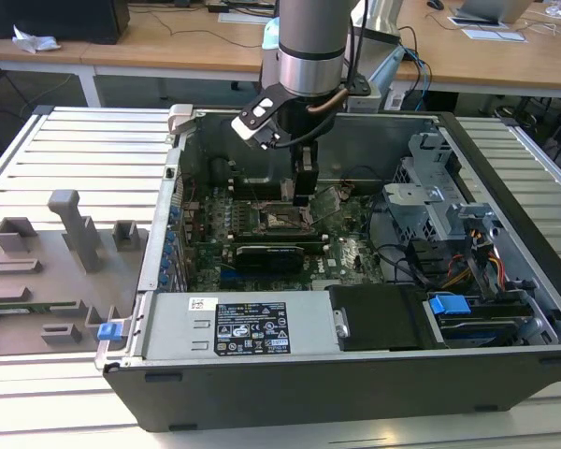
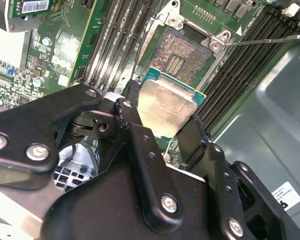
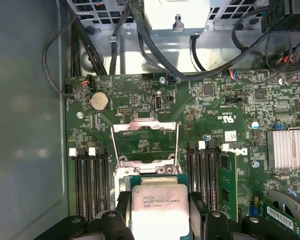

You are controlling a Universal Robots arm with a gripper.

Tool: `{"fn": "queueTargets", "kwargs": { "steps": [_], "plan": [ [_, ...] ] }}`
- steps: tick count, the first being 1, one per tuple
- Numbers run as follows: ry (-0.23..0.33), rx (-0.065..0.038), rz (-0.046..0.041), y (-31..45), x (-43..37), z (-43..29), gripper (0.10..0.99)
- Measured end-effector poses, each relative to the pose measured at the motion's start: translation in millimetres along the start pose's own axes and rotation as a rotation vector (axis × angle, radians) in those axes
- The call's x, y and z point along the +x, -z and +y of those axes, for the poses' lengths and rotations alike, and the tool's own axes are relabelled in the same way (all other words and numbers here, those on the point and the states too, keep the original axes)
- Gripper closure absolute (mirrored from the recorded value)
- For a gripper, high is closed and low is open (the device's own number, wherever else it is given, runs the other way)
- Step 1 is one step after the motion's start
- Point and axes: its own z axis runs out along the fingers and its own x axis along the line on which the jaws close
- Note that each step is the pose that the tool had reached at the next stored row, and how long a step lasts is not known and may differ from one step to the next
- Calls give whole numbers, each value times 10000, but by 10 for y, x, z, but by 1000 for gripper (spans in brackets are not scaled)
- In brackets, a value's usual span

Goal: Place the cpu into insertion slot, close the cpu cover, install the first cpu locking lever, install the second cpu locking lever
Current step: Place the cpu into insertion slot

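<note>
The gripper (image 2: 164, 106) is clamped on the cpu (image 2: 166, 114), its two black fingers (image 2: 194, 134) pressing against opposite edges of the chip. The cpu is a small flat square with a silvery-beige metal lid that has notched, rounded corners. The lid sits on a thin green base whose teal rim shows along one side, and in the first wrist view the cpu (image 3: 153, 210) carries a few lines of fine dark print. The chip hangs just over the near edge of the insertion slot (image 2: 181, 50), a square dark socket with a field of gold contacts and a metal rim; whether it touches the socket cannot be told. The cpu cover (image 3: 145, 124), a thin silver-grey frame, is swung open and away from the socket, with green motherboard (image 3: 215, 115) showing through its square opening. A thin metal lever (image 2: 262, 39) sticks out beside the socket. In the exterior view the arm reaches down into the open computer case (image 1: 355, 398), with the gripper (image 1: 304, 192) above the board's centre.
</note>
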Motion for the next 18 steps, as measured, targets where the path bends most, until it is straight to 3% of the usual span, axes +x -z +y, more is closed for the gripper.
{"fn": "queueTargets", "kwargs": {
  "steps": [10,18],
  "plan": [
    [-297,-3,-15,0,0,0,541],
    [1513,14,46,-1,0,0,541]
  ]
}}
